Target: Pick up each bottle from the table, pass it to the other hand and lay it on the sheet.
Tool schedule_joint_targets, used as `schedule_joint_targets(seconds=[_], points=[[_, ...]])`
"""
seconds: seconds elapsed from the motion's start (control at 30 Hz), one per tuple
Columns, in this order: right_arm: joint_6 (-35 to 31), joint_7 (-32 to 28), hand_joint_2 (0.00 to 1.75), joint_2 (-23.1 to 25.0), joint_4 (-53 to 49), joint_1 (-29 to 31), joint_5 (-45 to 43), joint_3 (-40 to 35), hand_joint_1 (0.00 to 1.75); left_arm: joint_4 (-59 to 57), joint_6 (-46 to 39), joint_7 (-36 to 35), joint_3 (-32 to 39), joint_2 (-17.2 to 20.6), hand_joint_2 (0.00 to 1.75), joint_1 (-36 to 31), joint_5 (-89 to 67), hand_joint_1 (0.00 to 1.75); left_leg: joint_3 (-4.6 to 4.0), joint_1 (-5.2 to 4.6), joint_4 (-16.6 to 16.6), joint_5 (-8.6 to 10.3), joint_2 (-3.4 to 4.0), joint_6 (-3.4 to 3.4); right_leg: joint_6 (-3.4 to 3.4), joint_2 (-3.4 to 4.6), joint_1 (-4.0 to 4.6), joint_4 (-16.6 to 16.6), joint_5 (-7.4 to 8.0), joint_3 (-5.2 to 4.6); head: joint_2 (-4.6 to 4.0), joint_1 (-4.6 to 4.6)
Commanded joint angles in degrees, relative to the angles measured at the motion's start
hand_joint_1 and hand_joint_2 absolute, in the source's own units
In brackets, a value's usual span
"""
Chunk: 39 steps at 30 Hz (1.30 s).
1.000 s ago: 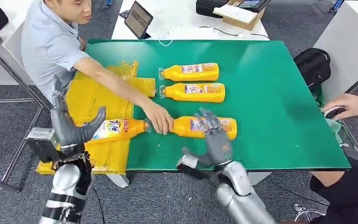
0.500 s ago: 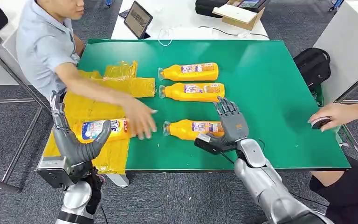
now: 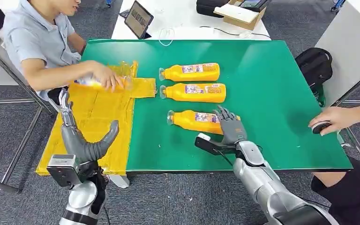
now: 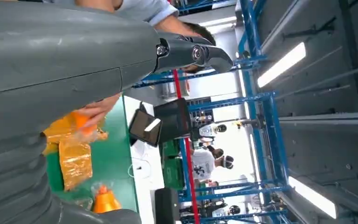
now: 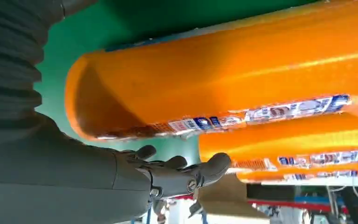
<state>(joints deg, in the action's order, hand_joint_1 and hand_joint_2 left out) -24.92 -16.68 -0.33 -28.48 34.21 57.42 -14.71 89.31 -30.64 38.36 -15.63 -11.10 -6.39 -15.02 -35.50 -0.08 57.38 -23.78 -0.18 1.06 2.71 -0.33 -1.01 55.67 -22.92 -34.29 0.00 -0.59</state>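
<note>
Three orange bottles lie on the green table [image 3: 272, 93]: a far one [image 3: 190, 72], a middle one [image 3: 193, 92] and a near one [image 3: 194, 120]. My right hand [image 3: 229, 129] sits at the near bottle's base end, fingers spread over it, not closed around it. In the right wrist view that bottle [image 5: 223, 79] lies close to the palm, with my fingers [image 5: 186, 170] stretched out beside it. My left hand [image 3: 82, 138] is raised over the yellow sheet [image 3: 93, 117], fingers apart and holding nothing. A person holds another bottle [image 3: 91, 82] above the sheet's far end.
The person sits at the table's left side, forearm across the sheet. Another person's hand [image 3: 330, 119] rests on a small dark object at the table's right edge. A tablet [image 3: 138, 18] and a cardboard box [image 3: 243, 14] stand on the white table behind. A black bag [image 3: 315, 65] lies on the floor at right.
The person let go of the near bottle, took the bottle off the sheet beside my left hand and carried it to the sheet's far end. My right hand moved to the near bottle's base.
</note>
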Motion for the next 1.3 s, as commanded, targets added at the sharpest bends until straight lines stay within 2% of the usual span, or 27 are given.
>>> schedule_joint_targets(seconds=[0.03,0.23,0.33,0.73,0.83,0.97,1.0,1.03,1.07,1.1,1.13,1.3], points=[[-0.63,5.05,1.75,0.7,5.71,2.84,2.9,-0.59,0.0,-2.46,0.92,-1.4,-1.27,2.18,1.75,-2.0,0.03,0.0,0.23,0.07,0.01,-0.1,0.0,-0.11,-0.15,0.0,0.08,0.01,-0.1,0.23,0.0,0.0],[-0.68,12.73,1.75,0.08,6.78,4.8,7.71,-2.76,0.0,-1.6,1.78,-2.38,-1.02,2.36,1.75,-1.39,-0.19,0.0,0.27,0.05,0.05,-0.14,0.11,-0.08,-0.14,0.11,0.06,0.07,-0.11,0.23,0.0,0.0],[0.25,14.52,1.75,-0.41,7.28,5.25,8.72,-2.99,0.0,-1.3,2.03,-2.63,-1.0,2.41,1.75,-1.36,-0.35,0.0,0.14,0.04,0.0,-0.05,0.0,-0.05,-0.08,0.0,0.04,0.0,-0.05,0.14,0.0,0.02],[0.25,14.52,1.75,-0.41,7.28,5.25,8.72,-2.99,0.0,-1.3,2.03,-2.63,-1.0,2.41,1.75,-1.36,-0.35,0.0,0.2,0.06,0.02,-0.08,0.01,-0.08,-0.13,0.01,0.06,0.03,-0.09,0.19,0.0,0.0],[3.44,16.37,1.75,-0.41,8.57,5.88,9.28,-3.0,0.0,-1.62,2.79,-3.32,-0.72,2.53,1.75,-1.93,0.16,0.0,0.18,0.03,-0.01,-0.06,0.02,-0.07,-0.1,0.01,0.04,0.02,-0.07,0.16,0.0,0.02],[6.19,12.73,1.75,-0.34,8.64,5.1,5.67,-0.07,0.0,-2.23,3.22,-3.38,-0.72,2.55,1.75,-2.49,0.15,0.0,0.2,0.06,-0.02,-0.05,-0.02,-0.07,-0.1,-0.03,0.06,-0.02,-0.06,0.21,0.0,0.0],[7.49,10.03,1.75,0.03,8.63,4.75,3.02,1.9,0.16,-2.67,3.37,-3.38,-0.81,2.58,1.75,-2.78,0.18,0.0,0.15,0.05,-0.02,-0.01,-0.05,-0.05,-0.07,-0.06,0.05,-0.03,-0.04,0.15,0.0,0.02],[8.68,7.22,1.75,0.28,8.47,4.48,0.42,3.68,1.27,-3.25,3.78,-3.38,-0.94,2.65,1.75,-3.22,0.44,0.0,0.27,0.09,-0.01,-0.05,-0.09,-0.08,-0.12,-0.11,0.09,-0.04,-0.09,0.29,0.0,0.02],[8.81,3.48,1.75,0.69,8.19,4.23,-2.59,5.71,1.4,-4.42,4.16,-3.24,-1.05,2.6,1.75,-4.06,0.74,0.0,0.29,0.07,-0.02,-0.05,-0.11,-0.09,-0.13,-0.12,0.08,-0.03,-0.1,0.31,0.0,0.02],[8.5,1.31,1.75,0.97,8.13,4.12,-4.01,6.46,1.66,-5.21,4.32,-3.14,-1.06,2.51,1.75,-4.59,0.96,0.0,0.22,0.07,-0.03,-0.01,-0.1,-0.07,-0.1,-0.11,0.07,-0.04,-0.06,0.23,0.0,0.02],[8.11,0.11,1.75,1.23,7.97,3.98,-4.87,6.8,1.75,-5.72,4.66,-3.05,-1.2,2.48,1.75,-5.0,1.14,0.0,0.31,0.09,-0.01,-0.06,-0.11,-0.1,-0.15,-0.12,0.1,-0.02,-0.1,0.33,0.0,0.02],[10.44,-2.65,1.75,3.59,7.99,3.94,-8.06,7.63,1.75,-6.96,4.98,-3.18,-1.7,2.66,1.75,-6.3,0.93,0.0,0.22,0.06,-0.04,-0.03,0.01,-0.07,-0.09,0.02,0.06,-0.03,-0.03,0.19,0.0,0.0]])
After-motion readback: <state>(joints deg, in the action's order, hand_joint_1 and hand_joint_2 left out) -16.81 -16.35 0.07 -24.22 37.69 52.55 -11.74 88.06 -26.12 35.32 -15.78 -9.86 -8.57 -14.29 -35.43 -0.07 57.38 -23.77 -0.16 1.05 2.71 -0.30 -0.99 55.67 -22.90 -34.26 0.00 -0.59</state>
